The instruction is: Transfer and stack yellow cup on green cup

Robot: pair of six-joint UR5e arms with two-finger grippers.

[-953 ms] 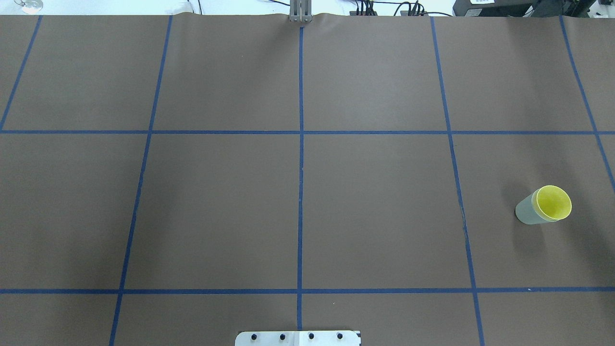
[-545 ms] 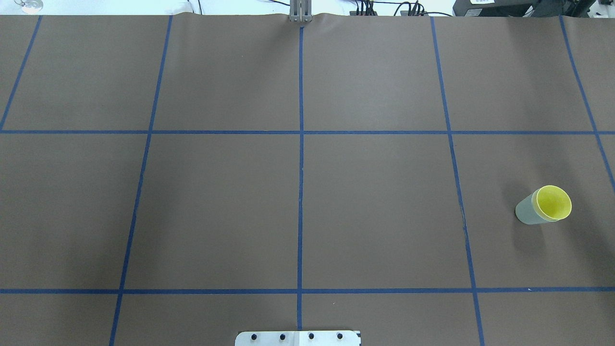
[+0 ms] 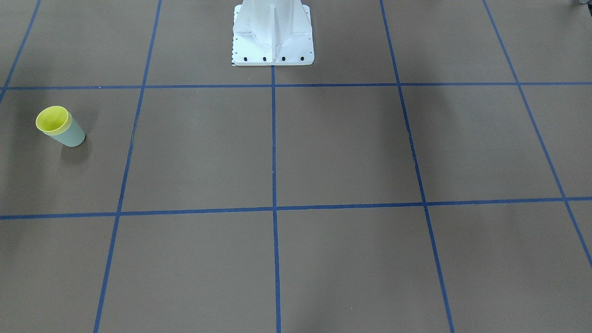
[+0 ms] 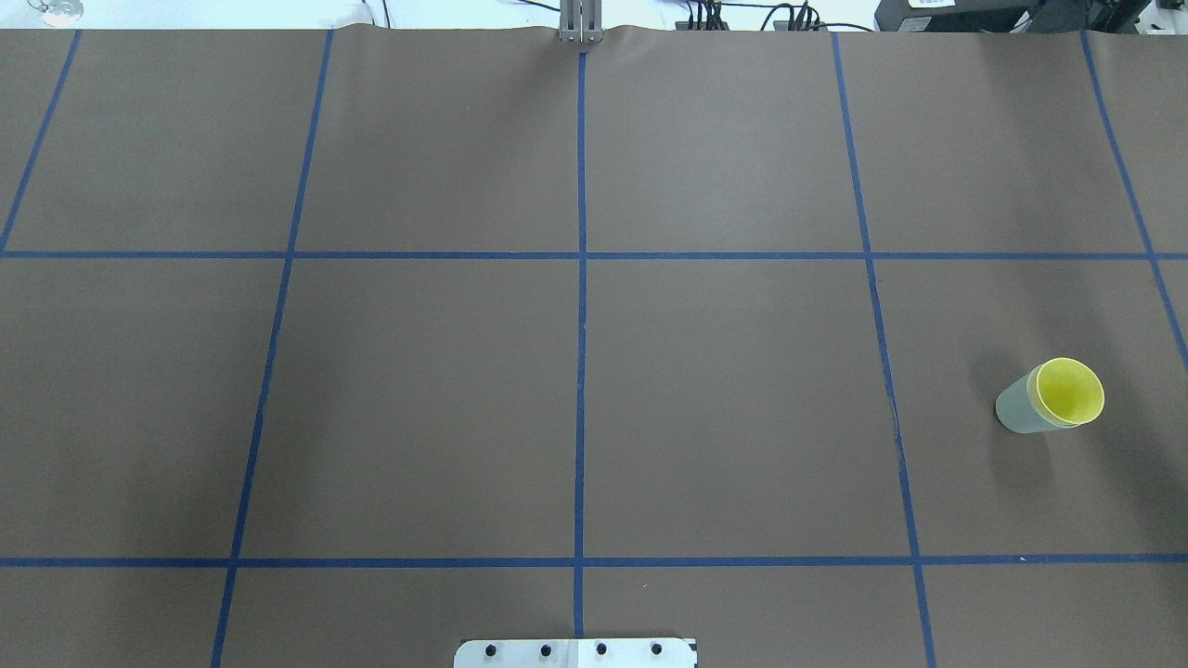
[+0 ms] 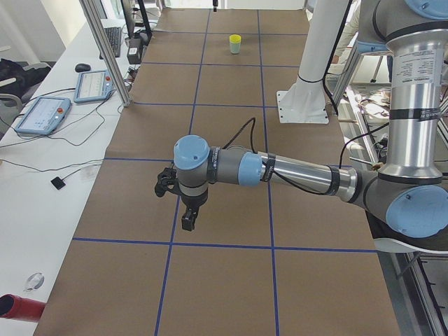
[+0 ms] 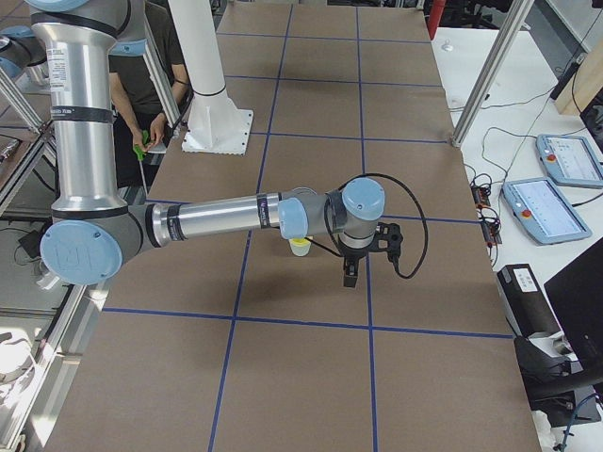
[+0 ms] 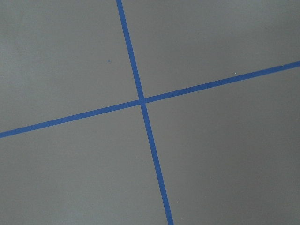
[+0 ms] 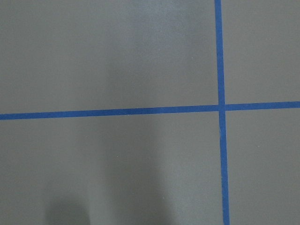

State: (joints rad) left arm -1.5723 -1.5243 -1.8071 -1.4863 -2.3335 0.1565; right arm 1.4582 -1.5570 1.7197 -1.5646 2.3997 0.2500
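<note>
- The yellow cup (image 4: 1069, 390) sits nested inside the green cup (image 4: 1019, 410), with its yellow rim showing just above the green wall.
- In the overhead view the pair stands at the right of the frame, in the middle row of squares, near the right edge.
- In the front-facing view the same pair is at the far left of the frame, again in the middle row.
- In the left side view the stacked cups stand upright, small, at the top centre of the frame.
- The bench (image 4: 418, 399) is covered in brown paper, marked into large squares by blue tape (image 4: 581, 278).
- The left gripper (image 5: 187, 221) shows only in the left side view, in the middle of the frame. It points down over a tape line, well apart from the cups. I cannot tell whether its jaws are wide or narrow.
- The right gripper (image 6: 350, 273) shows small at the top edge of the left side view, and in the right side view. It points down above the bench, just right of the cups in that frame and not touching them. I cannot tell how wide it stands either.
- In that view the right arm's wrist partly hides the cups.
- Both wrist views show only brown paper and a crossing of tape lines.
- The white pedestal (image 3: 273, 32) stands at the top centre of the front-facing view.
</note>
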